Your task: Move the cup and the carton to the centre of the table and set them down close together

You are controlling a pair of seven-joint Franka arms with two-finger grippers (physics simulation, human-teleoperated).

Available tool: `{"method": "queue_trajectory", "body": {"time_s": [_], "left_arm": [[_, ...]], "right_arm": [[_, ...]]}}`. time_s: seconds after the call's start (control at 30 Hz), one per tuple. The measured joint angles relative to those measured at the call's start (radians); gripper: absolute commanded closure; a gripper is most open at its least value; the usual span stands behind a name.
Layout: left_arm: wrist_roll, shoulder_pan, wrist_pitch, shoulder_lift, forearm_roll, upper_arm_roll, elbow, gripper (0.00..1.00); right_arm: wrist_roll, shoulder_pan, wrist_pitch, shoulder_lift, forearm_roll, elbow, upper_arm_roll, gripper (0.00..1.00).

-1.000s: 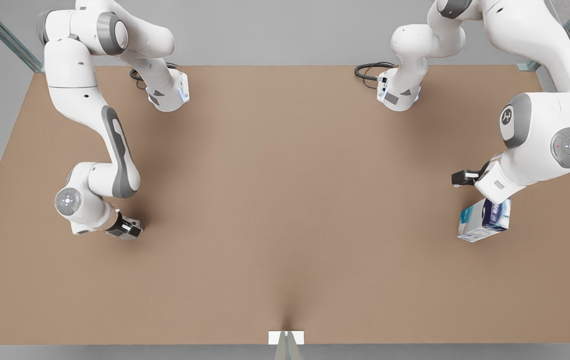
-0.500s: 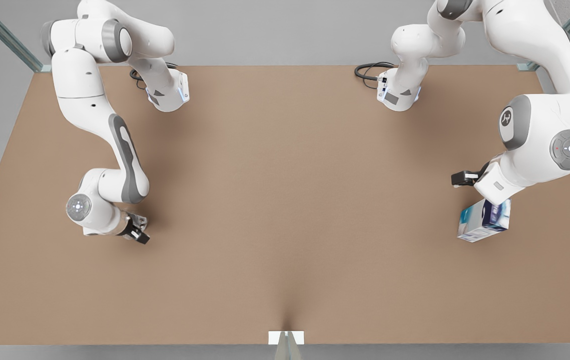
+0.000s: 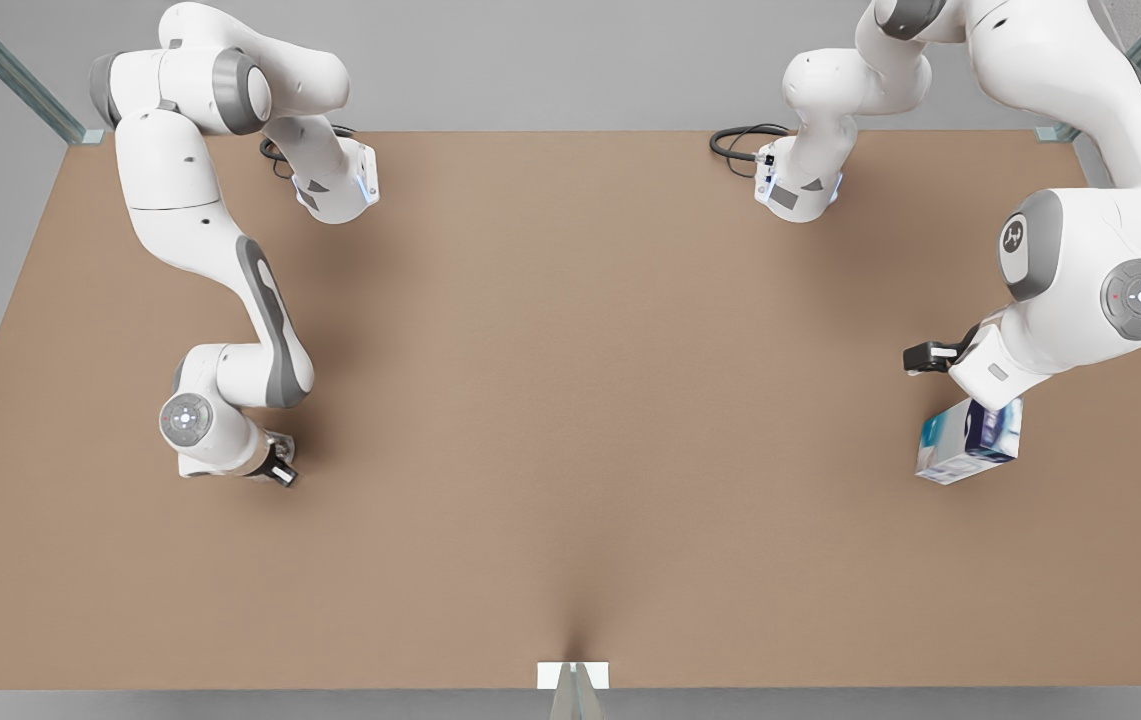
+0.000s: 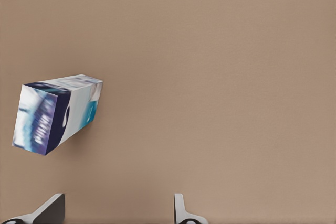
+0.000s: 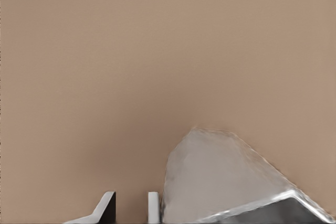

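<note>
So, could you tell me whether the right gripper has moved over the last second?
Yes: the right gripper has shifted toward the front view's right and slightly nearer the table's white tab.

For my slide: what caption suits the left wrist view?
Blue, teal and white rectangular carton lying on the plain brown table, ahead of the left hand.

Front view high, looking down on table (image 3: pixel 570 400) — wrist views close, sharing tabletop.

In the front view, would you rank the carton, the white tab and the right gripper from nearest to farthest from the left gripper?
1. Carton, beside the left gripper.
2. White tab, front view's bottom centre.
3. Right gripper, front view's left.
</note>
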Motion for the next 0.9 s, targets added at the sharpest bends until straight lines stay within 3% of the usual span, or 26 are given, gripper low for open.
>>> {"method": "queue_trajectory", "body": {"time_s": [0.17, 0.4, 0.9], "left_arm": [[-0.003, 0.000, 0.000, -0.002, 0.000, 0.000, 0.000, 0.00], [0.000, 0.000, 0.002, 0.000, 0.000, 0.000, 0.000, 0.00], [-0.015, 0.000, -0.001, -0.006, 0.000, -0.001, 0.005, 0.00]], "right_arm": [[-0.014, -0.002, 0.005, 0.001, 0.019, 0.018, 0.001, 0.79], [0.011, -0.001, -0.028, 0.001, -0.118, 0.050, -0.005, 0.79], [-0.053, -0.007, -0.336, 0.002, -0.132, 0.235, 0.000, 0.79]]}}
